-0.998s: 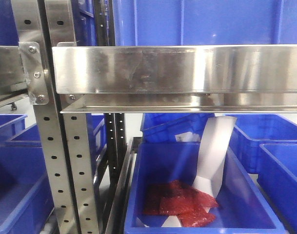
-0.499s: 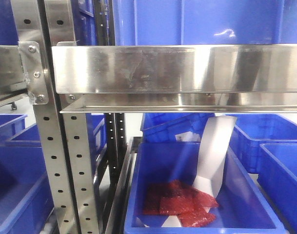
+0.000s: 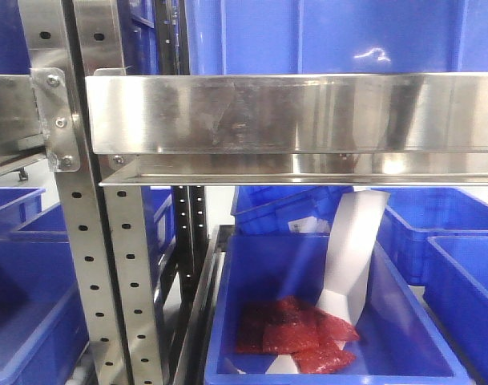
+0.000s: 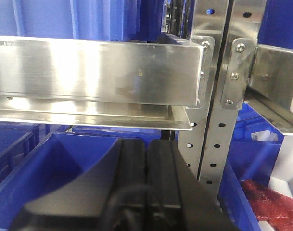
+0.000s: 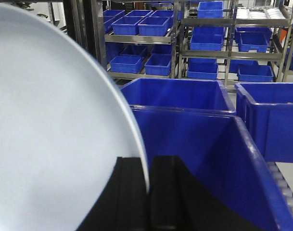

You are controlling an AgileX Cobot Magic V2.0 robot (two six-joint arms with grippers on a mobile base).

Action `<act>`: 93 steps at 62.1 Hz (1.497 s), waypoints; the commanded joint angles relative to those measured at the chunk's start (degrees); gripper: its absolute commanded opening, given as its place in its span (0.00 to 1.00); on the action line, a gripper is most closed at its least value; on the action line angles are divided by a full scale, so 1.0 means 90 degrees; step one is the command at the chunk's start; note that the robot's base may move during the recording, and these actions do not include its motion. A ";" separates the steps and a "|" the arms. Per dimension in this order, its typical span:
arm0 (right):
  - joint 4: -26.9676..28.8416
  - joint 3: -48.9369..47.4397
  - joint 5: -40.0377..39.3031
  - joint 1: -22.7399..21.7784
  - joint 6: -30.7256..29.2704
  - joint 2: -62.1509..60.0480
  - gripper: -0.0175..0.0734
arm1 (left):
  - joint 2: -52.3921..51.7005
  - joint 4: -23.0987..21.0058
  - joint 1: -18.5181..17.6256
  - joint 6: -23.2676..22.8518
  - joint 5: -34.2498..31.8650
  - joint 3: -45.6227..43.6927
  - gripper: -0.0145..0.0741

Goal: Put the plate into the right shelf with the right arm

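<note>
Blue bins (image 5: 184,96) ahead; right gripper (image 5: 148,192) clamps plate (image 5: 50,139) edge.

shelf (image 3: 292,112): right of post (image 3: 75,241); bin (image 3: 324,321) below it
bin: holds packets (image 3: 296,333); paper strip (image 3: 352,249) leaning inside

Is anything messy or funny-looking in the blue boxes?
Yes. In the blue bin under the steel shelf, a white paper strip leans crookedly over a jumbled pile of red packets.
</note>
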 commanded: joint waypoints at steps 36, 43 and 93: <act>-0.0155 -0.0269 -0.1408 -0.0238 -0.0021 -0.0719 0.24 | -0.0065 -0.0052 -0.0013 -0.0045 -0.0574 0.0066 0.02; -0.0155 -0.0245 -0.1107 -0.0404 -0.0021 -0.0956 0.25 | -0.0065 -0.0052 -0.0013 -0.0045 -0.0574 0.0066 0.02; -0.0167 0.6188 -0.0575 -0.0466 -0.0021 -0.7421 0.25 | -0.0065 -0.0052 -0.0013 -0.0045 -0.0574 0.0066 0.02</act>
